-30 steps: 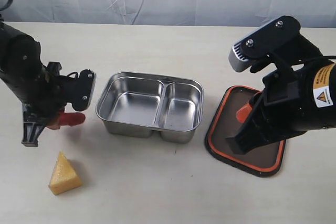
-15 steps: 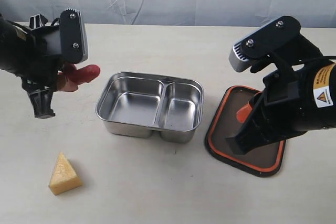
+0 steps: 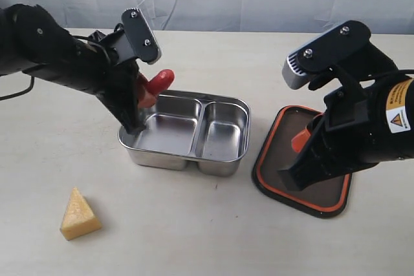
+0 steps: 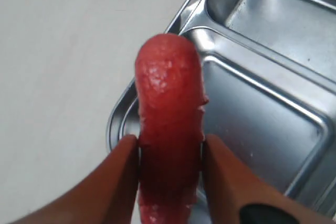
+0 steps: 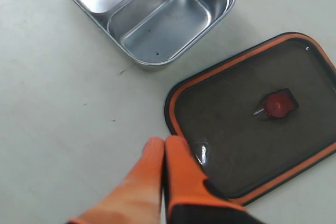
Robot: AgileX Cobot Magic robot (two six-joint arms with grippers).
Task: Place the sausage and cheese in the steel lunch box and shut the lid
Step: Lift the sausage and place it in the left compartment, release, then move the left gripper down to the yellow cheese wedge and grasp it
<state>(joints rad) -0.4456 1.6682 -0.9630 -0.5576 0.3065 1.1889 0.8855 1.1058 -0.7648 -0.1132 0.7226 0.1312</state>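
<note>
- While we look across the pale surface [image 3: 213,237], the left pincer [image 3: 143,95] holds the sausage [image 3: 159,80] in the air, over the far left corner of the steel lunch box [image 3: 165,158].
- From the left wrist, we see two orange fingers [image 4: 118,182] pressed against the sides of the red, glossy sausage [image 4: 168,87]. Its rounded free end pokes out over the box rim, beside the larger compartment [image 4: 252,119].
- Bare shiny steel shows in both compartments: the larger one on the left of the exterior view, the smaller one on the right.
- We find the cheese [image 3: 79,214], a yellow wedge, lying on the surface at the front left, well apart from the box.
- Just to the right of the box, the lid [image 3: 272,153] lies flat on the surface, dark with an orange rim showing all round.
- From the right wrist, a small red tab [image 5: 276,104] sits at the lid's centre.
- Over the lid's edge, the right pincer [image 5: 164,142] has its two orange fingers pressed together, gripping no object; it does not touch the lid.
</note>
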